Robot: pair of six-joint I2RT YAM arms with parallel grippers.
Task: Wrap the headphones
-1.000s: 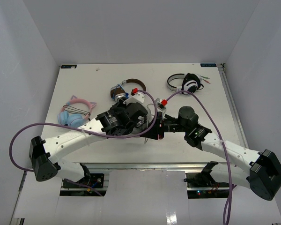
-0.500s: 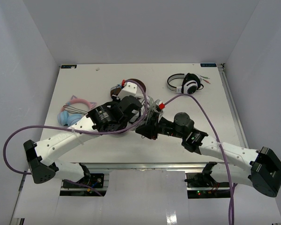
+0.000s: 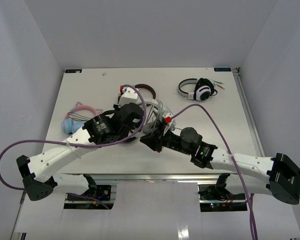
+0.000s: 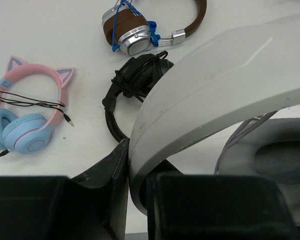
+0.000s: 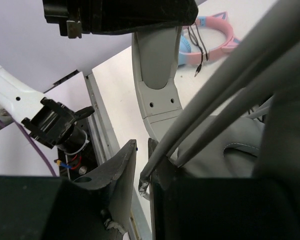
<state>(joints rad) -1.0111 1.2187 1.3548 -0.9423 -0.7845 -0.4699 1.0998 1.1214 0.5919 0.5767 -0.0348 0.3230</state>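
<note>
White walls close in a pale bench (image 3: 230,125) with the two arms reaching in from its near edge and meeting around its middle. The left end effector (image 4: 137,170) is pressed together on the wide white band of the headphones (image 4: 215,75), the band wedged between its two dark fingers. One grey ear cup (image 4: 280,160) hangs just beside that grip; whether it touches the bench cannot be told. The right end effector (image 5: 144,172) comes in from the other side, its fingers nearly closed and pinching the thin grey cable (image 5: 225,85), whose strands run in several lines down into the narrow gap between them. The light-grey end of the band shows just above this grip in the right wrist view.

Other sets lie around on the bench. A black pair (image 4: 135,80) with its cord bundled up sits just behind the held band. A brown pair (image 4: 135,35) with silver cups and a blue tie lies farther back. Pink and blue cat-ear headphones (image 4: 32,115) with a thin black cord rest to the left. A small white pair with black ear cups (image 3: 199,90) lies well apart, toward the far right corner.
</note>
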